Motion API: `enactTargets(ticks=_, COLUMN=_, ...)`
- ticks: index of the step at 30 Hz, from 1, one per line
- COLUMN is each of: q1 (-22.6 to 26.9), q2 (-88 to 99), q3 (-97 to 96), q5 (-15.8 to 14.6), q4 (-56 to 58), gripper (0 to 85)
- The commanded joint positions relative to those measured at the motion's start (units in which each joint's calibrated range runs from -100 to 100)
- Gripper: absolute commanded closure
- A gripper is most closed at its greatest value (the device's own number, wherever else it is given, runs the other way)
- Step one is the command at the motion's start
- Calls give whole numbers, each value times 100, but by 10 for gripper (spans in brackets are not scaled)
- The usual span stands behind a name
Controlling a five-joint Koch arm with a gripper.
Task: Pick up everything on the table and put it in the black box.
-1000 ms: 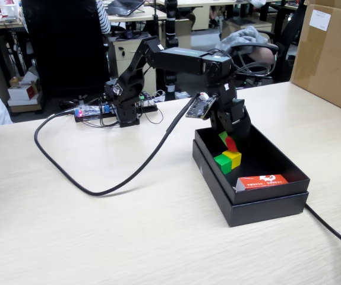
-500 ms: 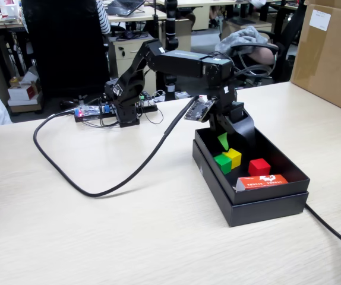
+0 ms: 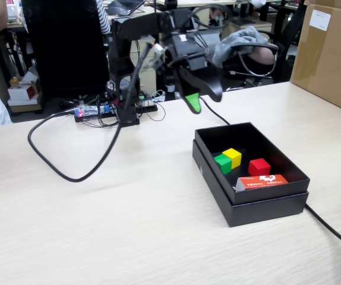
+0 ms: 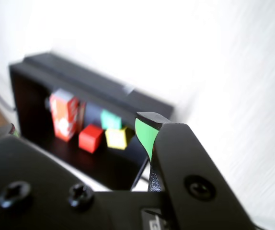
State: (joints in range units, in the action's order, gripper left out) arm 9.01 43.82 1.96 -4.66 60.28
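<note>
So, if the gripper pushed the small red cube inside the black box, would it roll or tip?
The small red cube probably slides rather than rolls: its faces are flat. It looks light and rigid. It sits on the floor of the matte black cardboard box, apart from the other cubes, so tipping seems unlikely.

Beige table [image 3: 99, 225]: black box [image 3: 250, 205], black cable [image 3: 69, 172], brown carton [image 3: 331, 53].

Our arm [image 3: 141, 35] is matte black plastic; our gripper [image 3: 197, 101] has green-padded fingers [image 4: 144, 136], cross-head screws [image 4: 80, 195] and a thick black cable [image 3: 69, 172].
</note>
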Motion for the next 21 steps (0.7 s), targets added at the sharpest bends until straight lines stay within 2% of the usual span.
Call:
enactTargets(ticks=1, q1=-327, q2=1384, q3=-677, q5=215, q4=-944, gripper=362)
enactTargets(ticks=6, q1=-821, q2=3105, q3=-3215, q5=264, q4=-2360, gripper=352)
enactTargets(ticks=9, q1=-894, q2=3897, q3=-4403, q5=264, q4=-2965, gripper=342)
enactTargets(ticks=16, q1=-996, q2=4976, q3=-5980, q5=269, q4=-3535, gripper=331)
enactTargets(ticks=21, q1=-1162, q2=5549, q3=-7295, q5=474, q4=-4365, gripper=331)
